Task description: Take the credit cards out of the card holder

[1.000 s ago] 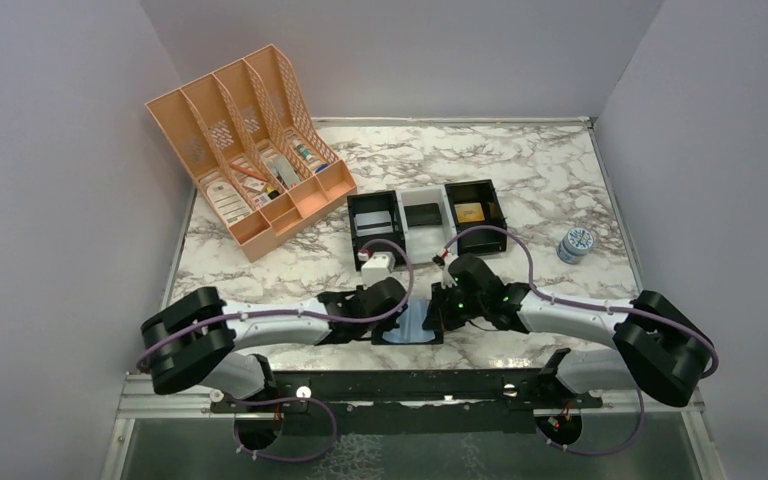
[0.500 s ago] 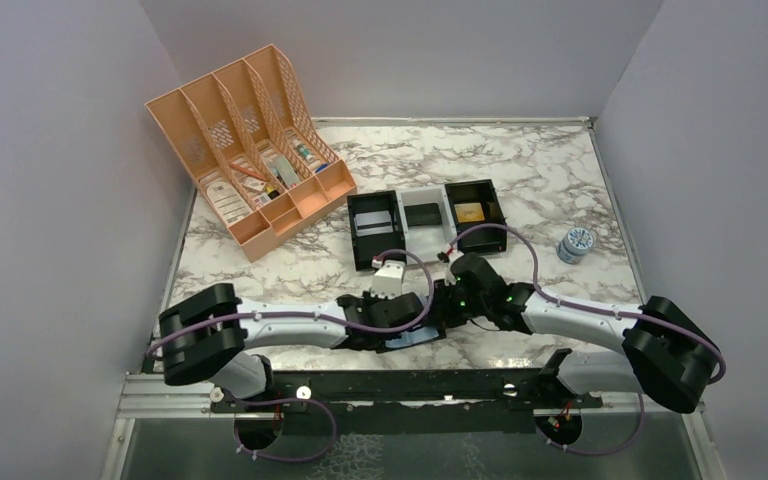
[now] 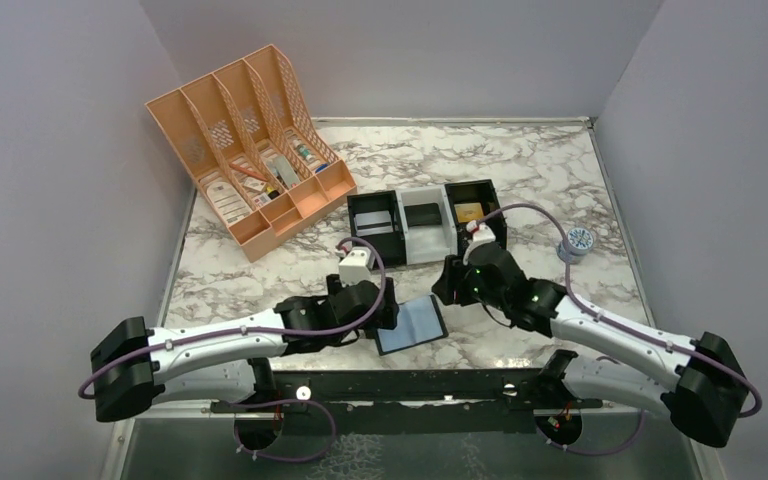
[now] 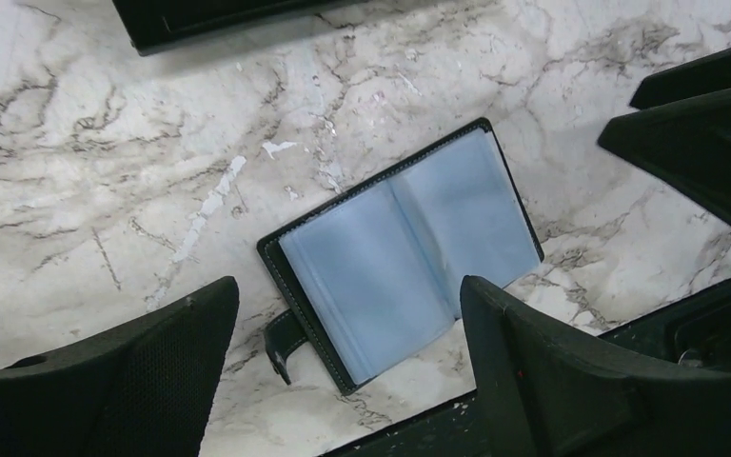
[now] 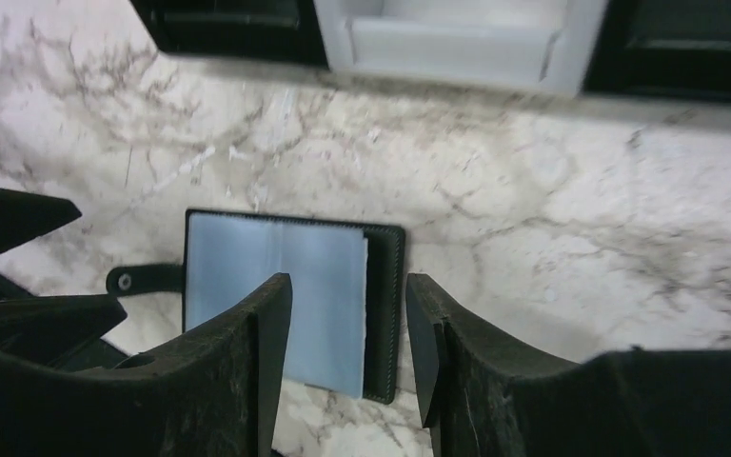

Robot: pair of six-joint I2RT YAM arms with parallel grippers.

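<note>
The card holder [image 3: 412, 322] lies spread open on the marble near the front edge, blue-grey sleeves up and its snap tab [image 4: 284, 341] sticking out. No card shows in its sleeves. My left gripper [image 3: 387, 313] hovers at its left side, open and empty, with the card holder [image 4: 405, 252] seen between the wide jaws [image 4: 343, 286]. My right gripper [image 3: 448, 284] hangs above its right edge, open and holding nothing [image 5: 347, 286]; the card holder [image 5: 276, 286] lies below. A dark credit card [image 3: 423, 214] lies in the tray's white middle compartment, and a yellow one [image 3: 469, 212] in the right compartment.
The black-and-white three-compartment tray [image 3: 401, 243] stands just behind the grippers. A peach desk organiser [image 3: 245, 150] with small items fills the back left. A small round tin [image 3: 576, 243] sits at the right. The table's front rail [image 3: 410, 385] runs just below the card holder.
Both grippers have gone from shut to open and let go of the card holder. Both arms pulled back from it, the right one up and away. The card holder now lies flat, open and slightly turned.
</note>
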